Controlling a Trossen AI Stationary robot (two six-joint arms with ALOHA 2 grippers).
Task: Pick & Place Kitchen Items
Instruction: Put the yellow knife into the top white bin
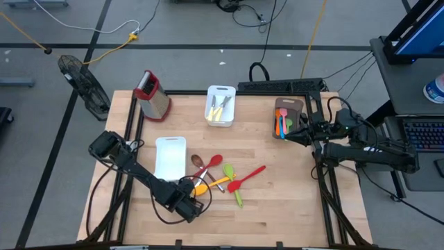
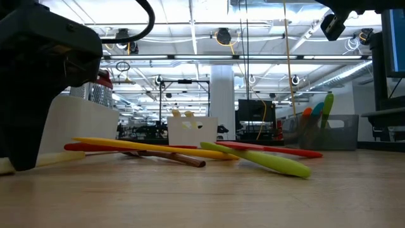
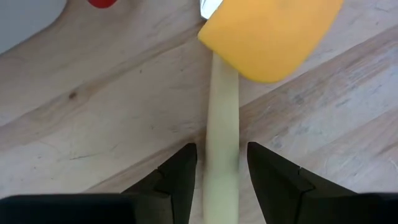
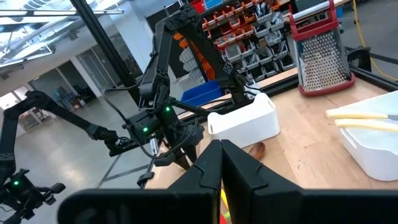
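Several utensils crowd left gripper, seemingly open.

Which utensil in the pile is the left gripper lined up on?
The knife with the pale handle: the left gripper has its open fingers on either side of that handle. The red and green ones lie farther right.

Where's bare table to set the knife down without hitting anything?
Free: the front right board between the utensil pile and the right arm, and the strip between the white tray and the brown tray. Crowded: around the left gripper, by the pile.
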